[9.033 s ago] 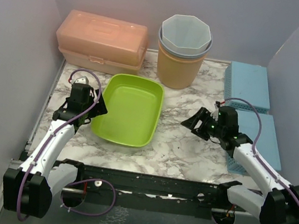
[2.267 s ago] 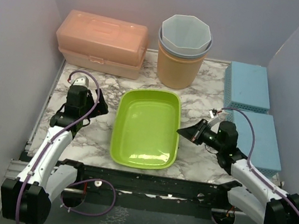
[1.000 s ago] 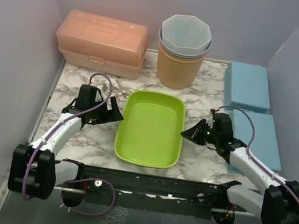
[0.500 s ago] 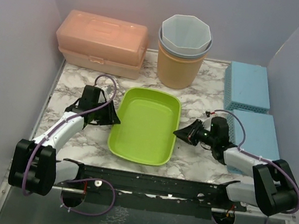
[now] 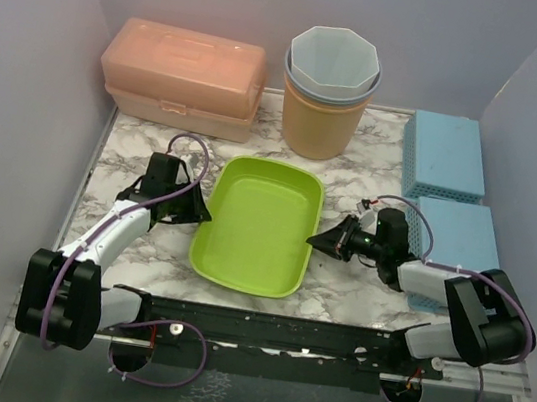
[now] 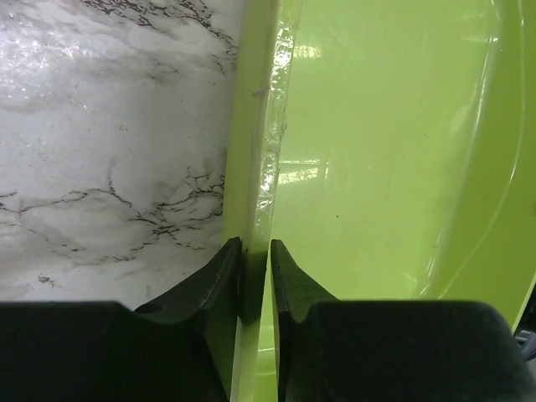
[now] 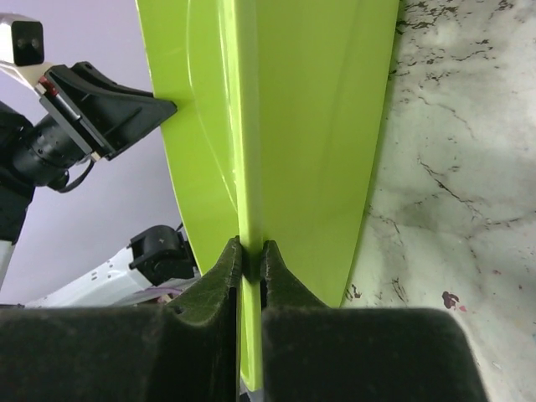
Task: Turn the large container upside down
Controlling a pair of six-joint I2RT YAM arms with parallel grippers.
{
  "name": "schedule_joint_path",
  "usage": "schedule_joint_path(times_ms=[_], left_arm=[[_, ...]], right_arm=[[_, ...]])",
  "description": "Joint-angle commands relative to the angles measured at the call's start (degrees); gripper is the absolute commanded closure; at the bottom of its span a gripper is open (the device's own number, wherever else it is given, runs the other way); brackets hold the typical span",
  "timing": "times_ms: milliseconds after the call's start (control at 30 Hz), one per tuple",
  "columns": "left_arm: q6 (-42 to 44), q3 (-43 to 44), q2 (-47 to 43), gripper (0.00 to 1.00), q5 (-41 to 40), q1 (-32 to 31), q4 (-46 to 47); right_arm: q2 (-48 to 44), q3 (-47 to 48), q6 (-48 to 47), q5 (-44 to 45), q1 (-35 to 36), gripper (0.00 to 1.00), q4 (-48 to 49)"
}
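The large container (image 5: 255, 224), a lime-green open tub, lies mouth up on the marble table between my two arms. My left gripper (image 5: 207, 217) is slightly open around its left rim; in the left wrist view the black fingers (image 6: 226, 268) stand either side of the thin green edge (image 6: 251, 167), with the gripper (image 6: 254, 244) astride it. My right gripper (image 5: 311, 240) is shut on the opposite rim. The right wrist view shows that gripper (image 7: 251, 244) clamped on the edge, the tub wall (image 7: 310, 109) rising ahead and my left arm (image 7: 92, 109) beyond it.
An orange lidded box (image 5: 184, 77) stands at the back left. Stacked bins (image 5: 328, 89) stand at the back centre. Two blue baskets (image 5: 445, 152) (image 5: 458, 250) lie upside down along the right side, close behind my right arm. Purple walls close in three sides.
My left gripper has nearly closed around the tub's left rim. The tub has slid a little to the left, and my right arm has followed it, its gripper now shut on the rim.
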Motion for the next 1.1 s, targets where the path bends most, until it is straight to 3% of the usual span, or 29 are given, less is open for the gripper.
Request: schedule_joint_path(times_ms=[0,67,133,200,367,667,1067], left_arm=[[-0.79,-0.16,0.41,0.78,4.15,-1.01,0.73],[-0.91,-0.01,-0.36,0.64,3.19,-1.00,0.67],[-1.10,0.17,-1.88,0.36,0.23,-0.94,0.20],[-1.07,0.53,-4.40,0.21,-1.14,-0.77,-0.17],[-0.94,0.37,-12.28,0.06,-5.92,0.57,-0.40],[-2.61,1.05,-19.67,0.01,-22.87,3.16,-4.90],[-2.92,1.24,-18.65,0.01,-22.41,4.87,-5.20]], right_arm=[[1.29,0.13,1.38,-5.33,1.06,0.99,5.25],[-0.45,0.35,1.05,-4.88,1.07,0.99,5.53],[-3.43,1.72,-1.44,-2.12,1.06,0.99,0.23],[-6.90,4.13,-6.17,2.10,1.10,0.99,-7.88],[-15.60,8.89,-15.92,11.91,1.09,0.99,-23.68],[-24.40,19.31,-26.62,24.18,1.15,0.99,-42.94],[-25.86,30.36,-36.40,30.42,1.16,0.99,-56.68]])
